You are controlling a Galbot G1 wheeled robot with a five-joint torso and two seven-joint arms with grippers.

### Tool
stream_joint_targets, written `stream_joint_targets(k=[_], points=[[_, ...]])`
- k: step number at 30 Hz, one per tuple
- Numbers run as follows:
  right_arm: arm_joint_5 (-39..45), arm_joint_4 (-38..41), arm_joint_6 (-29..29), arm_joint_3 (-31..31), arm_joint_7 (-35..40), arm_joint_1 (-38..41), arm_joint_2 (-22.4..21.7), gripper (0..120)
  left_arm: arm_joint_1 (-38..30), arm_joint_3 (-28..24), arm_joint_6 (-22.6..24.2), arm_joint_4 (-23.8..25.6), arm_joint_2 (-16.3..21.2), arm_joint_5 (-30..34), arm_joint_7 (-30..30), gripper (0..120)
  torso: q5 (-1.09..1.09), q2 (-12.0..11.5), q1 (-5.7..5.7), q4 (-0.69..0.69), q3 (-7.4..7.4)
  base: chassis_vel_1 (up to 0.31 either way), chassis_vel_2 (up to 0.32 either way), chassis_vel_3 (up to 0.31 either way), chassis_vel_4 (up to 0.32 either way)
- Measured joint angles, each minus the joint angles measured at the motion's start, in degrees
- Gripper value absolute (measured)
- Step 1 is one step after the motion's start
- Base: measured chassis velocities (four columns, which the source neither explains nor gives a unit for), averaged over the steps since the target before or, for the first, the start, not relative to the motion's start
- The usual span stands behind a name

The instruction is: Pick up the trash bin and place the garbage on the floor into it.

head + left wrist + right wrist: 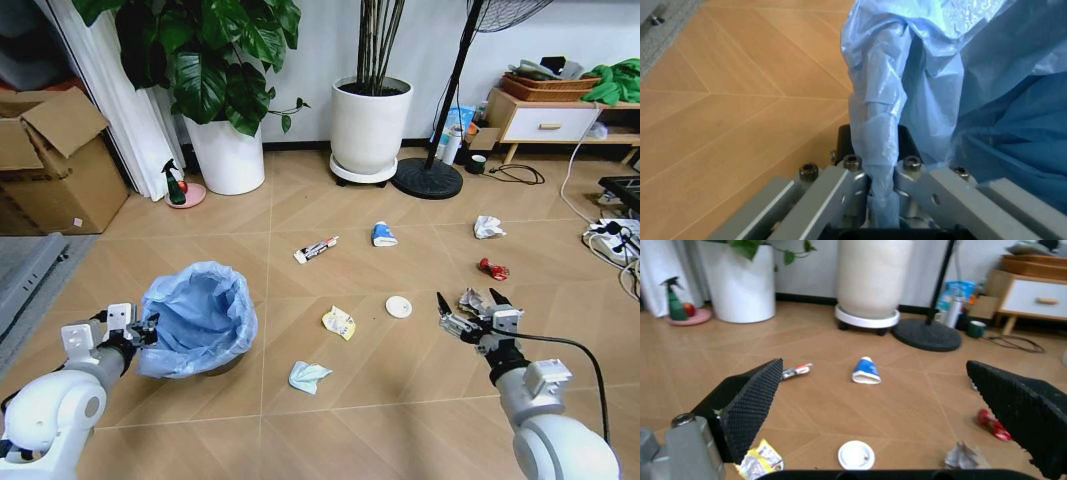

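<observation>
Your left gripper point(148, 329) is clenched on the rim of the small round black trash bin point(196, 318), its metal fingers pinching a pleat of the crinkled light blue plastic liner point(883, 125) that folds over the edge; the bin sits at the left of the wooden herringbone floor point(300, 215). Your right gripper point(468, 303) hangs with its two ribbed black fingers point(750, 407) spread wide and holding nothing, high above a crumpled silver packet point(472, 299). The garbage lies scattered between and beyond the two arms: a flat white round lid point(399, 306), a creased yellow-white wrapper point(340, 322), a pale crumpled paper wad point(307, 375) nearest the bin, a slim white tube point(316, 249), a squat blue-white wrapper point(384, 234), a crushed red packet point(493, 268) and a white crumpled wad point(488, 227) farther right. Two smooth white plant pots point(370, 125) stand well apart by the wall.
</observation>
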State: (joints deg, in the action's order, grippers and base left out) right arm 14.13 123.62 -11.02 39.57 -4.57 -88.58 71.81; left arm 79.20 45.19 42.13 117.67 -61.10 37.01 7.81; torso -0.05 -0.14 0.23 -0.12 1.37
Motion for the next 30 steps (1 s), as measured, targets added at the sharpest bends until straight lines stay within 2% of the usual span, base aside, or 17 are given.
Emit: stream_joint_targets(k=[2,4,6,8,10,14,16,18,20,22,26,27,30], points=[[1.8,-3.3,-0.1,-1.5,-1.9,2.4,-3.6,100,-0.3,-0.1,0.0,-0.1,0.0,0.0,0.2,0,0.02,0.0,0.0,0.01,0.0,0.0,0.0,0.0,0.0],[2.0,-3.7,-0.1,-1.7,-2.2,2.6,-4.1,100,-0.4,-0.3,0.0,-0.2,0.0,0.0,0.3,0,0.03,0.0,0.0,0.02,0.0,0.0,0.0,0.0,0.0],[3.5,-6.3,0.1,-2.6,-4.8,3.2,-8.3,100,-1.8,-1.6,0.0,-0.8,0.0,0.1,0.7,0,-0.02,0.0,0.0,-0.02,0.0,0.0,0.0,0.0,0.0],[4.1,-7.2,0.2,-3.1,-5.6,3.5,-9.7,100,-1.9,-1.8,0.0,-0.9,0.0,0.1,0.7,0,-0.03,0.0,0.0,-0.03,0.01,0.0,0.0,0.0,0.0],[6.4,-11.4,0.7,-6.8,-8.1,6.3,-14.7,100,-1.8,-1.8,0.0,-1.0,-0.1,0.1,0.9,0,0.0,0.0,0.0,-0.01,0.01,0.0,0.0,0.0,0.0],[7.2,-13.2,1.0,-8.4,-9.7,7.7,-16.3,100,-2.0,-1.8,0.0,-1.1,-0.1,0.1,1.1,0,0.0,0.0,0.0,0.0,0.01,0.0,0.0,0.0,0.0],[8.4,-16.7,1.5,-12.8,-12.2,11.2,-18.8,100,-2.1,-1.8,0.0,-1.1,0.0,0.3,1.2,0,0.01,0.0,0.0,0.0,0.01,0.0,0.0,0.0,0.0],[8.5,-17.0,1.5,-13.2,-12.3,11.5,-19.0,100,-2.1,-1.8,0.0,-1.1,0.0,0.3,1.2,0,0.01,0.0,0.0,0.0,0.01,0.0,0.0,0.0,0.0],[10.5,-20.9,1.8,-20.4,-14.0,17.7,-20.6,100,-1.6,-1.1,0.0,-1.1,0.0,0.4,1.7,0,-0.02,0.0,0.01,-0.01,0.01,0.0,0.0,0.0,0.0],[10.7,-21.7,1.8,-21.7,-14.3,18.8,-20.7,100,-1.5,-1.0,0.0,-1.1,-0.1,0.4,1.8,0,-0.01,0.0,0.01,-0.01,0.01,0.0,0.0,0.0,0.0],[10.9,-30.4,3.2,-32.4,-18.5,28.4,-20.0,100,-1.3,-0.6,0.0,-0.8,0.2,0.9,3.0,0,-0.02,0.0,0.01,0.02,0.01,0.0,0.0,0.0,0.0],[10.9,-30.4,3.2,-32.4,-18.5,28.4,-20.0,100,-1.3,-0.6,0.0,-0.8,0.2,0.9,3.0,0,-0.02,0.0,0.01,0.02,0.01,0.0,0.0,0.0,0.0],[9.4,-36.7,4.5,-39.3,-22.1,34.0,-18.8,100,-1.2,-0.7,0.0,-0.4,0.8,1.2,3.7,0,-0.02,0.0,0.01,-0.01,0.01,0.0,0.0,0.0,0.0]])
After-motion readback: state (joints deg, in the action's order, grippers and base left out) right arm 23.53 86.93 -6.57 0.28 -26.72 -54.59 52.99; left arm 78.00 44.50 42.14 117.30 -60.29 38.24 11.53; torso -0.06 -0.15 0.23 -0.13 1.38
